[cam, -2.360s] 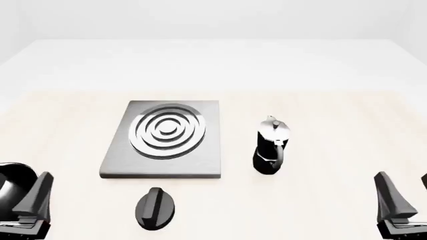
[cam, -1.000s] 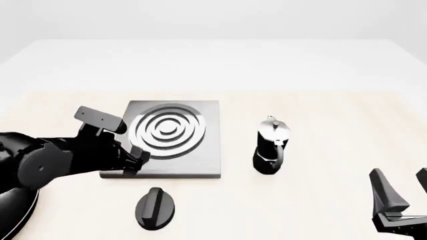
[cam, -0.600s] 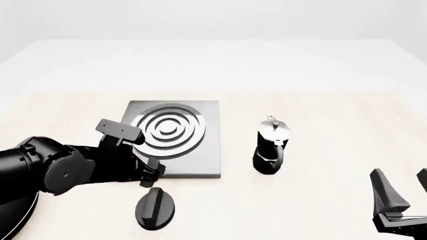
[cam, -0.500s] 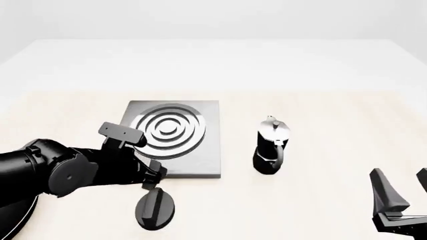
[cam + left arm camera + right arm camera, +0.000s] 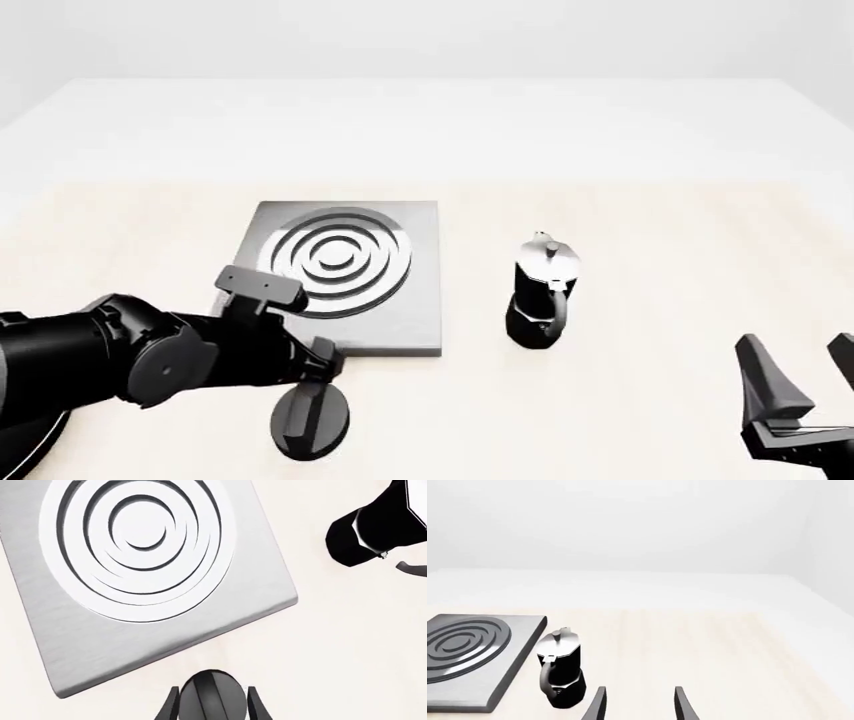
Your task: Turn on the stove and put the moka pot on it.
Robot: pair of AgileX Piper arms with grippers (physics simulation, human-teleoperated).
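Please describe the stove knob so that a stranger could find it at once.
Find the grey stove slab with silver rings. Just in front of its near edge lies the knob, separate, under the left gripper. It is a flat black ridged oval, unlike the tall moka pot.

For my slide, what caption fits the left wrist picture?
Open left gripper straddles the black oval ridged knob beside the flat grey square stove.
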